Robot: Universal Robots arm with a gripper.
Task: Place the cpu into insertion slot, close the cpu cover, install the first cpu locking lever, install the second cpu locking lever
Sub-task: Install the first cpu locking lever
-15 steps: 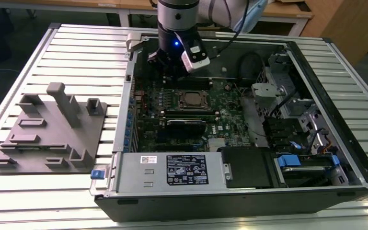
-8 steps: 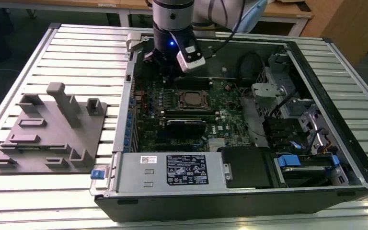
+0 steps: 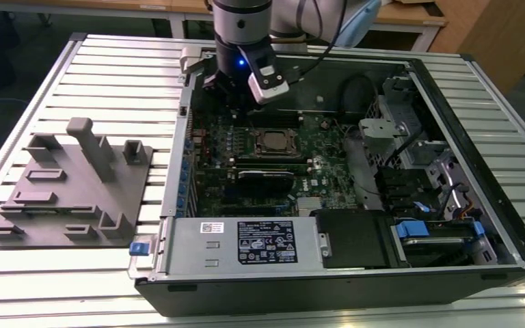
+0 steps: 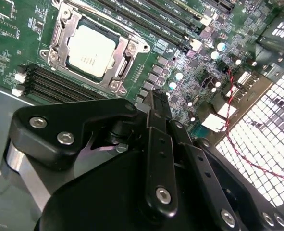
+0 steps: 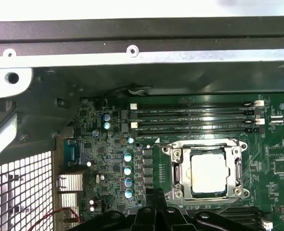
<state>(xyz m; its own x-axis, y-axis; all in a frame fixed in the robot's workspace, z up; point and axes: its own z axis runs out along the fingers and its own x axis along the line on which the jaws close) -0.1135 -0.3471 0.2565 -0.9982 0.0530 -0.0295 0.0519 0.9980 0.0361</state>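
Pale silver-beige metal marks the cpu (image 4: 91,50), which is seated in the insertion slot (image 3: 255,143) on the green motherboard (image 5: 108,159). The cpu cover (image 4: 121,67) is laid flat around it, and the chip's face is exposed through the cut-out. The black claw (image 4: 157,98) is clenched with nothing grasped, above the board and near the insertion slot without touching it. Long black memory slots (image 5: 194,115) are seen just beside the insertion slot. The open computer case (image 3: 335,297) is laid on a slatted metal worktop (image 3: 107,68), with a grey fixture (image 3: 71,184) at the exterior view's left.
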